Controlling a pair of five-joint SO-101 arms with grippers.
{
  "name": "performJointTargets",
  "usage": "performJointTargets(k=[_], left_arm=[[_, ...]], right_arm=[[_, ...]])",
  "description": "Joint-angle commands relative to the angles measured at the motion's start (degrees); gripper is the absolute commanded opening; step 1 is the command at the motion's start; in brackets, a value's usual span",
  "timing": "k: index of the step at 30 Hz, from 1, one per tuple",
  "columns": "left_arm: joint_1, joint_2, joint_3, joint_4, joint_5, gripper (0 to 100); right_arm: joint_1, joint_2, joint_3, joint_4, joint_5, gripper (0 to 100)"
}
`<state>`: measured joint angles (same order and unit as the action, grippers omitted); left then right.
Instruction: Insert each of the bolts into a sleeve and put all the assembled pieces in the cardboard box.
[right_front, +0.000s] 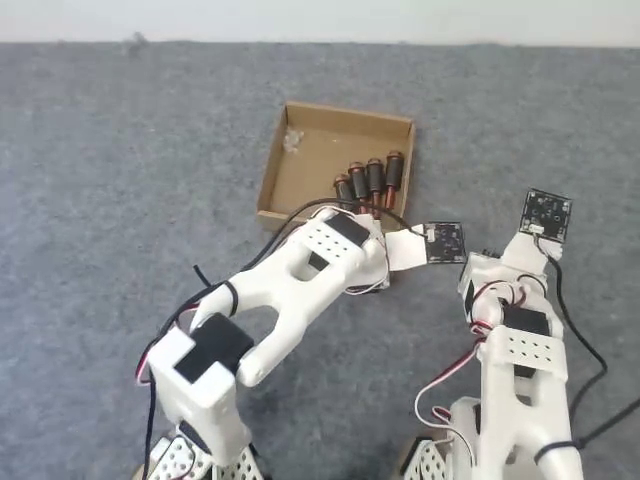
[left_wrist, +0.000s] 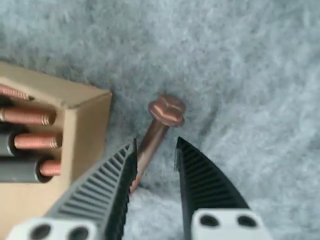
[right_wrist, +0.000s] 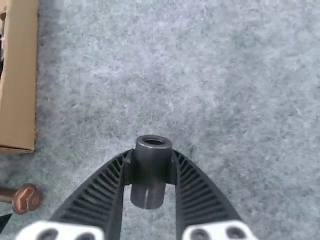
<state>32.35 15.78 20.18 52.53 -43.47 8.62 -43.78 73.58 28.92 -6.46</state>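
- In the high view the left arm's (right_front: 300, 280) wrist and camera board cover the near corner of the box (right_front: 335, 165) and the carpet (right_front: 120, 200) just beside it.
- In the left wrist view the picture's edge cuts off the pieces (right_front: 368, 182) in the box, so only their copper ends and part of their dark sleeves can be seen.
- A small pale scrap (right_front: 293, 140) lies in the box's far corner; I cannot tell what it is.
- In the right wrist view only the bolt's (left_wrist: 159, 131) head is seen, at the frame's edge.
- Count: four pieces, side by side in the box; one loose bolt; one loose sleeve (right_wrist: 152, 145); one box.
- The left arm stretches forward to the box's near corner. The left gripper (left_wrist: 156, 145) is low over the carpet, its fingers spread on either side of the bolt's shaft.
- The bolt lies on the carpet just beside the box's corner, outside it.
- The right arm (right_front: 520, 350) stands more upright, to the right of the box. The right gripper (right_wrist: 151, 157) pinches the sleeve between its fingers, open end up, above the carpet.
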Motion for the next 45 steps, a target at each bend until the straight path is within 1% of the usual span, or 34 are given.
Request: performJointTargets(k=[1, 7, 11, 16, 18, 21, 24, 32, 35, 39, 42, 45], left_arm=[[0.79, -0.18, -3.65, 0.35, -0.62, 12], [2.81, 1.67, -4.79, 0.88, -0.62, 12], [2.81, 5.54, -9.98, 6.33, -0.62, 12], [2.73, 13.63, -20.97, 15.3, -0.7, 12], [2.73, 16.62, -25.19, 18.9, -0.7, 10], [2.73, 19.69, -29.58, 22.24, -0.7, 1], [2.73, 20.84, -31.43, 24.35, -0.7, 1], [2.2, 20.31, -31.34, 24.62, -0.44, 1], [1.32, 18.29, -30.2, 24.62, 2.29, 1], [3.69, 13.27, -22.9, 23.65, 2.64, 1], [5.01, 7.56, -16.31, 20.57, 2.73, 1], [4.84, 0.97, -9.8, 16.79, 3.52, 1]], right_arm=[[0.75, -1.89, -0.44, -1.36, -0.62, 0.6], [2.59, -2.24, -0.44, -1.1, -0.62, 0.6], [2.59, -2.15, -0.44, -1.27, -0.62, 0.6], [2.59, -2.24, -0.44, -1.1, -0.62, 0.6], [2.59, -2.24, -0.44, -1.1, -0.62, 0.6], [2.59, -2.15, -0.44, -1.27, -0.62, 0.6], [2.59, -2.15, -0.44, -1.27, -0.62, 0.6], [2.59, -2.24, -0.44, -1.36, -0.62, 0.6], [2.59, -2.15, -0.44, -1.36, -0.62, 0.6], [2.33, -2.07, -0.44, -1.36, -0.62, 0.6], [2.24, -2.07, -0.44, -1.45, -0.62, 0.6], [2.24, -2.07, -0.44, -1.27, -0.62, 0.6]])
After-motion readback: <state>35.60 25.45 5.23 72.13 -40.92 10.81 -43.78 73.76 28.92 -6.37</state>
